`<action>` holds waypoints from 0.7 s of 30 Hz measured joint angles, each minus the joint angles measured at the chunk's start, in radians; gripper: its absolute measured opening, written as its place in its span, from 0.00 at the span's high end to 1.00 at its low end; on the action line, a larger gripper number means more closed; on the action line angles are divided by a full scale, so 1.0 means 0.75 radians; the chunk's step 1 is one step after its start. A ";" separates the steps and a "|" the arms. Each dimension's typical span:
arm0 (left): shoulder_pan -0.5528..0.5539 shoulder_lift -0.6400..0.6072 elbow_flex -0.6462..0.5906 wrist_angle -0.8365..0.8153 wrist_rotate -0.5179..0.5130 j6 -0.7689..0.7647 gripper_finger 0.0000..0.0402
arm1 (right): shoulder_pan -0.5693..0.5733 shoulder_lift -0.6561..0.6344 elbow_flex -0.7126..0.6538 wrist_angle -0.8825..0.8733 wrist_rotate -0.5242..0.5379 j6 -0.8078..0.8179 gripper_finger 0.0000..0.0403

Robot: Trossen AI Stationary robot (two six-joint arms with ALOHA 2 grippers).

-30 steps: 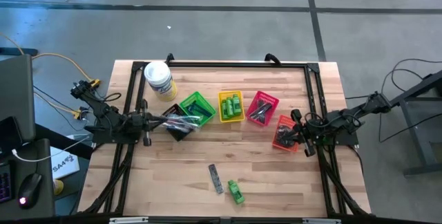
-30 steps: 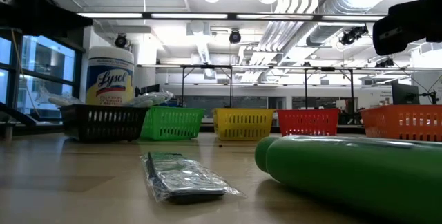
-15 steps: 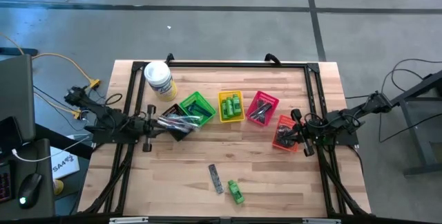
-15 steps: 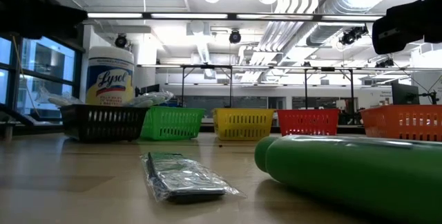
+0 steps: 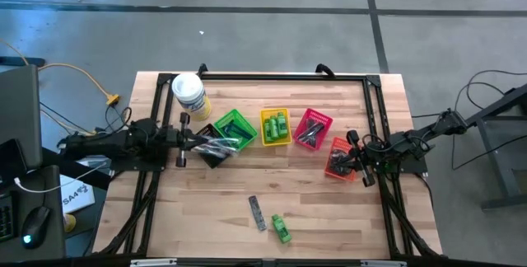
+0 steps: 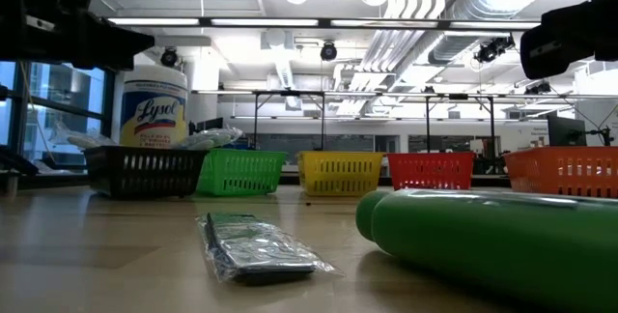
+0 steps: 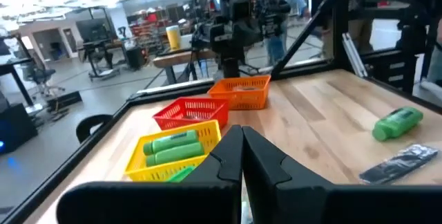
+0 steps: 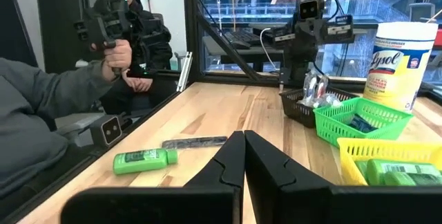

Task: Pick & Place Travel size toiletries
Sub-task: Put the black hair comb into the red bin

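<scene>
Left gripper (image 5: 200,142): pinched closed, empty, over the black basket (image 5: 211,146).
Right gripper (image 5: 349,158): closed on nothing, over the orange basket (image 5: 340,159).
Loose toiletries: your green mini bottle (image 5: 282,228) and clear-wrapped dark comb (image 5: 258,213) lie near the table's front edge.
Risk: the round, smooth bottle may roll when nudged; the crinkly wrap may slip from your fingers.

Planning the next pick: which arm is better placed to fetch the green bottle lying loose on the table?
Neither is close. The green bottle lies near the front edge, about midway. The left tool is over the black basket; the right tool, shut, idles, so slightly right.
</scene>
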 joint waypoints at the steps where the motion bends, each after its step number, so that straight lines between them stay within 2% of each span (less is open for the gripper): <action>1: 0.031 -0.002 0.001 0.003 0.037 0.000 1.00 | 0.000 0.000 0.000 -0.002 0.000 0.009 0.99; 4: 0.074 -0.014 0.001 -0.030 0.095 -0.012 1.00 | 0.001 0.000 0.000 -0.009 -0.001 0.023 0.99; 8: 0.053 -0.018 0.006 -0.076 0.110 -0.042 1.00 | 0.000 0.000 0.000 -0.012 -0.001 0.026 0.99; 11: -0.013 -0.018 0.006 -0.083 0.094 -0.073 1.00 | 0.000 0.000 0.000 -0.014 -0.001 0.026 0.99; 17: -0.221 -0.016 0.008 -0.131 -0.089 -0.073 1.00 | 0.000 0.000 0.000 -0.014 0.007 0.084 0.99; 21: -0.320 -0.014 0.008 -0.131 -0.104 -0.080 1.00 | 0.000 0.026 0.000 0.014 0.035 0.146 0.99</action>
